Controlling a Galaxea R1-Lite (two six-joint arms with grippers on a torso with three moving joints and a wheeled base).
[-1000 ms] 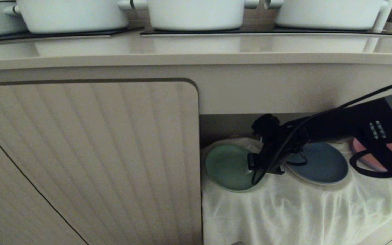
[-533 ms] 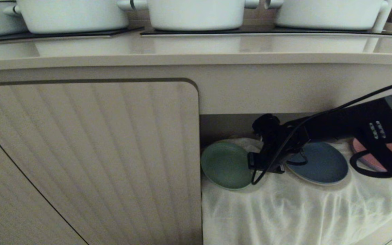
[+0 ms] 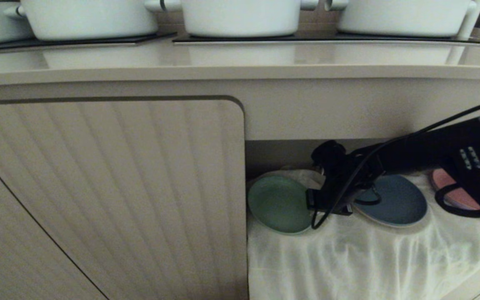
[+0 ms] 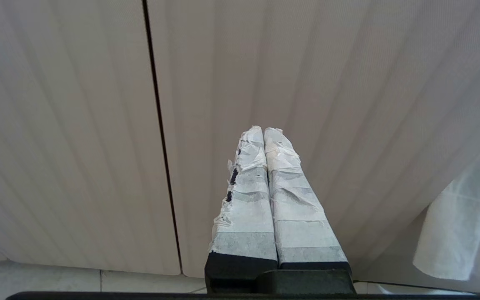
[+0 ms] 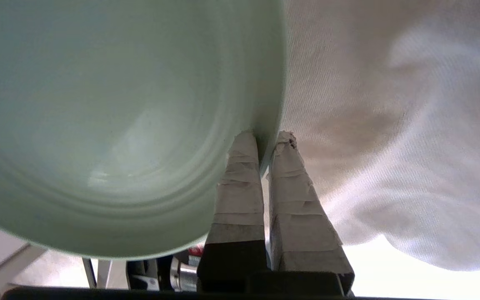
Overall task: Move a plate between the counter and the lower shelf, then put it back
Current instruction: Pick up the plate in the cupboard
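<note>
Our right gripper (image 5: 265,139) clamps the rim of the round mint-green matte plate (image 3: 279,203), white cloth (image 5: 390,125) just beyond its fingertips.

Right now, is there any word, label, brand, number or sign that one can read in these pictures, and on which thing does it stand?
No readable text in any view.
Right arm: a row of small pale marks on its dark casing, too small to read.
Plate, dark blue plate, pink plate, white pots and cabinet door: no print or label visible.
</note>
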